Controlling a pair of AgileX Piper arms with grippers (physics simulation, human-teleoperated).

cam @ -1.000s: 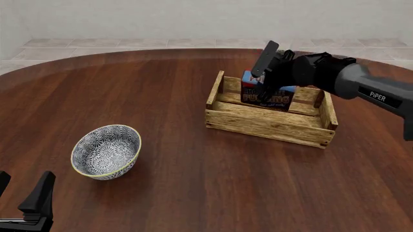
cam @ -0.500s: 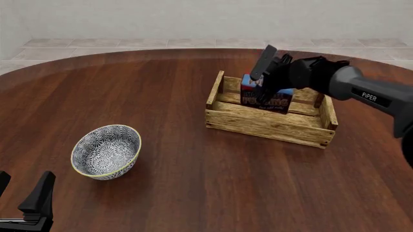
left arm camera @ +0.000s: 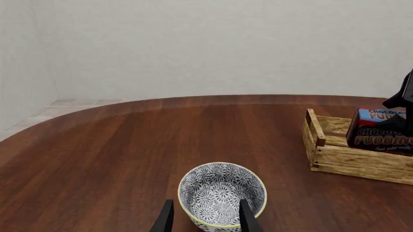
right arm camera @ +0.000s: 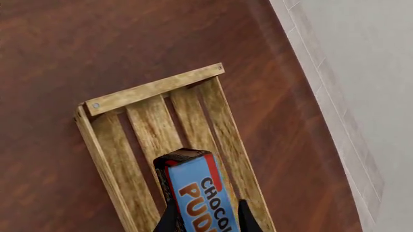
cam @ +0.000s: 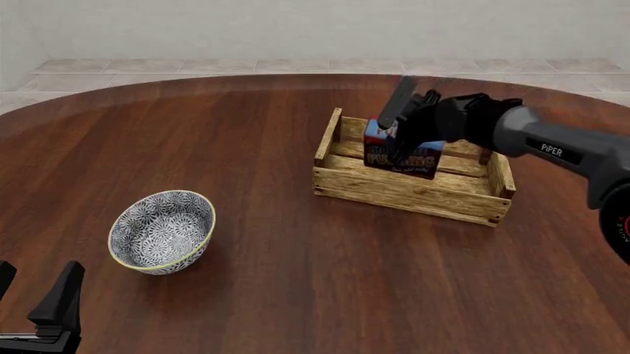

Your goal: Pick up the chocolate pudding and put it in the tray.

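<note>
The chocolate pudding [cam: 402, 156], a carton with a blue top and dark brown front, stands on edge inside the wooden tray [cam: 414, 189] at the table's far right. My right gripper [cam: 397, 131] reaches in from the right and is shut on the carton's upper part. In the right wrist view the pudding [right arm camera: 193, 186] sits between the two fingers [right arm camera: 169, 220] over the tray's slats [right arm camera: 152, 89]. My left gripper [cam: 35, 293] rests open and empty at the near left. The left wrist view shows the pudding [left arm camera: 380, 131] in the tray [left arm camera: 355, 163].
A blue-white patterned bowl [cam: 162, 231] stands on the near left part of the table, just ahead of my open left gripper [left arm camera: 205, 218]. The round brown table ends in a curved far edge [cam: 197, 82], with a tiled floor and white wall beyond.
My right gripper has shifted slightly left and down with the pudding, bringing the carton lower into the tray. The left arm and the bowl have not moved.
</note>
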